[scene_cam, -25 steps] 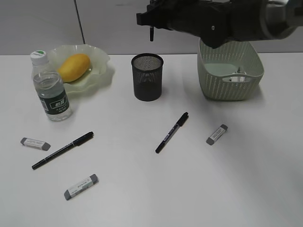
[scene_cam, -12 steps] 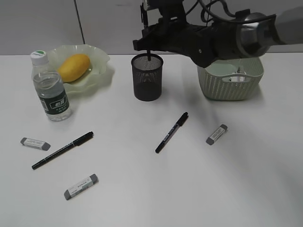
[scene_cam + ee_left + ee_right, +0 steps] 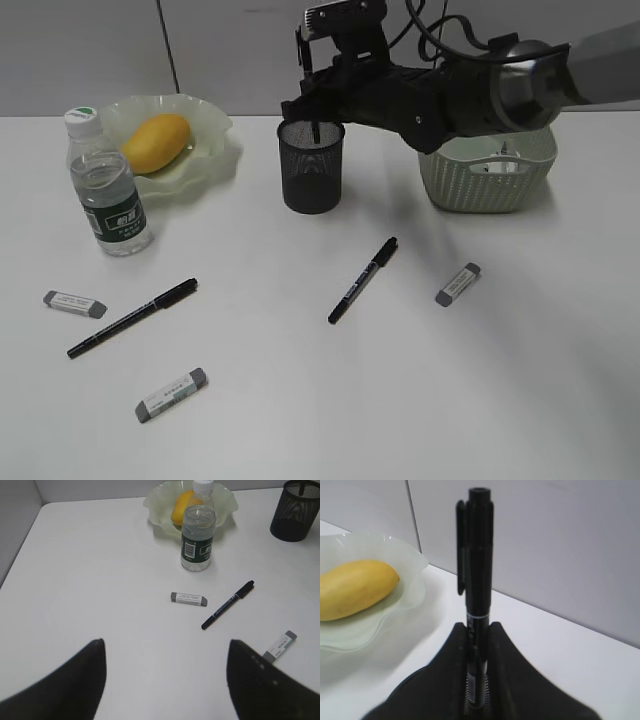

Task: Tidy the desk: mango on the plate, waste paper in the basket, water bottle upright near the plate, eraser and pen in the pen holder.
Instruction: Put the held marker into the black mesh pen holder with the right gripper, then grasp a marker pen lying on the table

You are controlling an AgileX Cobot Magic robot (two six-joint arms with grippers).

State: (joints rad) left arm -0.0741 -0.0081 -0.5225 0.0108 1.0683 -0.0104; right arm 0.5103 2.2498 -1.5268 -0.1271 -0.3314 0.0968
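Left gripper [image 3: 165, 680] hangs with fingers spread wide, nothing between them. Right gripper [image 3: 316, 122] is pinched on a black pen [image 3: 475, 580], long axis vertical, with the mesh pen holder [image 3: 311, 163] directly below the fingertips (tip apparently already inside the rim).

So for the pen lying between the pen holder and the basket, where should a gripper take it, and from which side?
Probably mid-barrel, from straight above. The pen lies flat on the desk, slanting from lower left to upper right, so the jaws should close across its thin width. Nothing crowds it; the nearest eraser lies well apart.
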